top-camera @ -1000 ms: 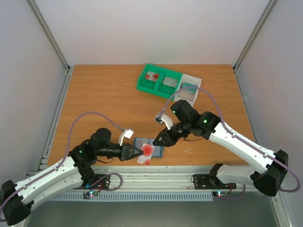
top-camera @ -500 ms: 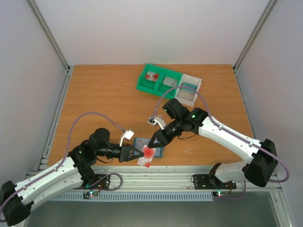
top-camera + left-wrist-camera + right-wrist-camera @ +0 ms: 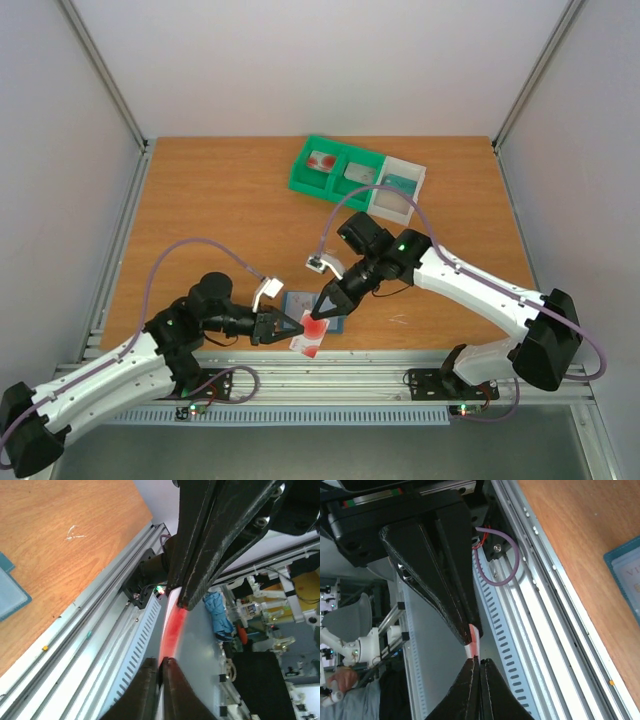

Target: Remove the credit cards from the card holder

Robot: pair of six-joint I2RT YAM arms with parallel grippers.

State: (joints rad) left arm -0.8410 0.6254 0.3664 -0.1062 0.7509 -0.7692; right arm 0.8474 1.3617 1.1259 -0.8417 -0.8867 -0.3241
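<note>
- The white card with red marks is clamped edge-on by the left gripper and the right gripper, at adjacent edges.
- The card holder is seen flat on the table, just beside both grippers.

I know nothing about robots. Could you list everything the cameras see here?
table: one, brown wood
green tray: one, two compartments, far side
white compartment: one, beside the tray's right end
tray card: one, white and red, left green compartment
grey card: one, right green compartment
teal card: one, white compartment
card holder: one, blue-grey, near front edge
held card: one, white and red, between both grippers
left gripper: black, shut on held card
right gripper: black, shut on held card
</note>
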